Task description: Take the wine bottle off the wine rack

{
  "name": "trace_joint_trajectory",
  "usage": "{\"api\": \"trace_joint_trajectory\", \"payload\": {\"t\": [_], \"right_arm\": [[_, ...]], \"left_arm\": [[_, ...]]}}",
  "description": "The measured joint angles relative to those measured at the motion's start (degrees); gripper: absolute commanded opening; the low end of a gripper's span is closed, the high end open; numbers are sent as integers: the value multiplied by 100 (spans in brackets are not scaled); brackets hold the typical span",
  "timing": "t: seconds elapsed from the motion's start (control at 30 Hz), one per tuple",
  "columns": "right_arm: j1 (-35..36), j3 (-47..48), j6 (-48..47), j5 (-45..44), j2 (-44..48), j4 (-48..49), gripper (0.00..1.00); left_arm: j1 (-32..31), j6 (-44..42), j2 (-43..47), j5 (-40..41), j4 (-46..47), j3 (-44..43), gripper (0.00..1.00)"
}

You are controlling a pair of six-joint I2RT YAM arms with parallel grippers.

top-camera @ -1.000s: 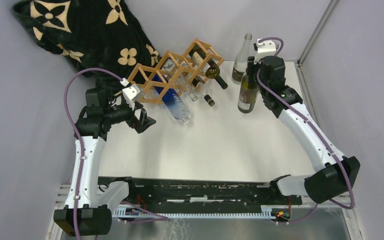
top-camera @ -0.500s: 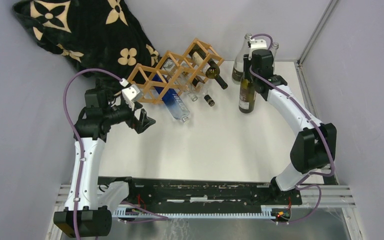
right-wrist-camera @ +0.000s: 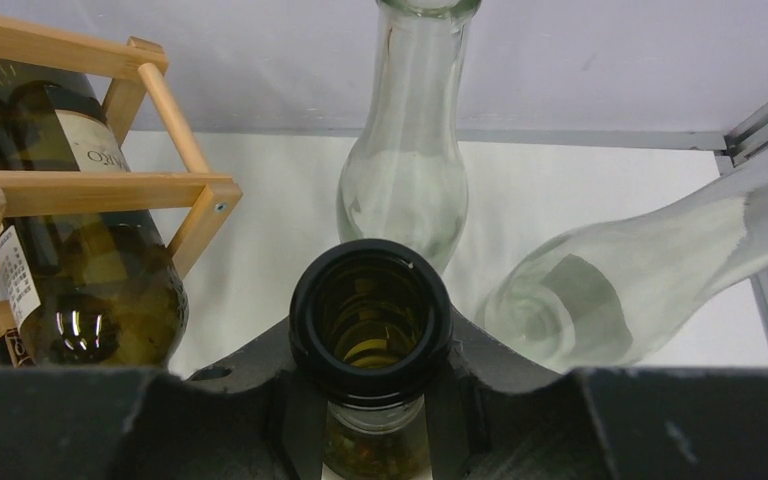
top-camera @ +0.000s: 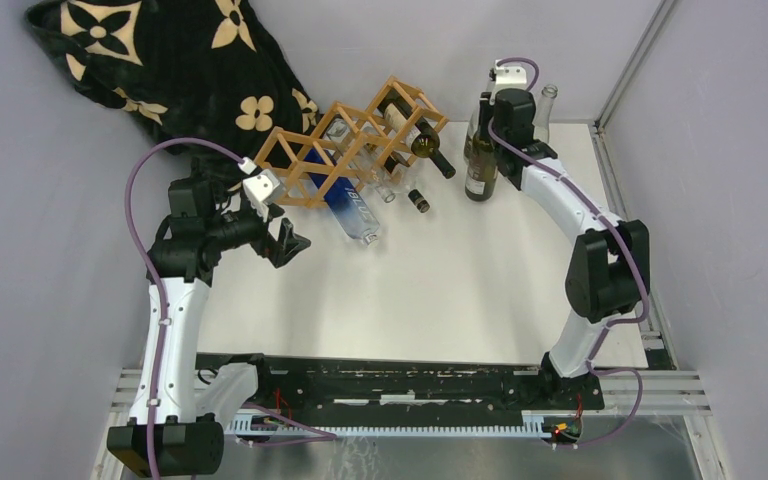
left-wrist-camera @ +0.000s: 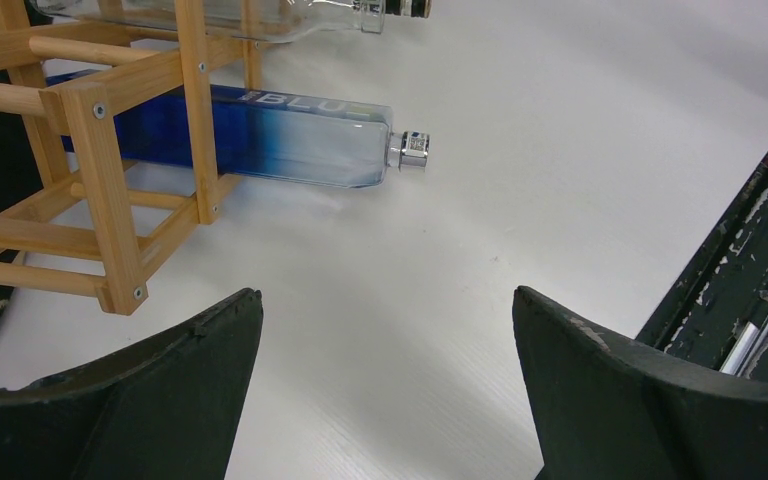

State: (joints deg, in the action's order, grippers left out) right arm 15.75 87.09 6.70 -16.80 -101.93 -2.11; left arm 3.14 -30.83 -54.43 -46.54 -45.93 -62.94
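Wine bottle [top-camera: 479, 172] in right claw [right-wrist-camera: 372, 420], two clear bottles [right-wrist-camera: 405, 190] behind

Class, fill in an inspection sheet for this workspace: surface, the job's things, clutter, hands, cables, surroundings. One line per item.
Surface: white table, no spills seen.
Job's things: wine rack holds a blue bottle and a dark wine bottle, both lying; held wine bottle upright, off the rack.
Clutter: clear bottles at the back; patterned black cloth.
Hands: left hand open, empty; right hand shut on the held wine bottle's neck.
Cables: purple cable along each arm.
Surroundings: grey walls.
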Motion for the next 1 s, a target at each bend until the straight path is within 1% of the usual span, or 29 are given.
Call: {"api": "trace_joint_trajectory", "payload": {"t": [0.27,0.43,0.53,0.57,0.6,0.67,0.7,0.73,0.83,1.0], "right_arm": [[0,-227,52,2,-140,658,0],[0,-702,9,28,-140,1344,0],[9,-796,-55,24,-140,1543,0],[11,-813,-63,24,-140,1576,6],[11,-824,-68,26,-140,1602,17],[11,-828,-76,44,-140,1620,48],[11,-828,-79,63,-140,1620,59],[11,-828,-83,101,-140,1628,66],[11,-828,-61,162,-105,1676,80],[11,-828,-72,173,146,1517,90]], "left_arm": [[0,2,39,2,0,0,100],[0,2,50,0,0,0,100],[0,2,59,-2,0,0,100],[0,2,61,-2,0,0,100],[0,2,66,-2,0,0,100],[0,2,74,-2,0,0,100],[0,2,85,-2,0,0,100],[0,2,98,-2,0,0,100],[0,-2,166,-2,2,0,100],[0,-4,282,-26,0,0,100]]}}
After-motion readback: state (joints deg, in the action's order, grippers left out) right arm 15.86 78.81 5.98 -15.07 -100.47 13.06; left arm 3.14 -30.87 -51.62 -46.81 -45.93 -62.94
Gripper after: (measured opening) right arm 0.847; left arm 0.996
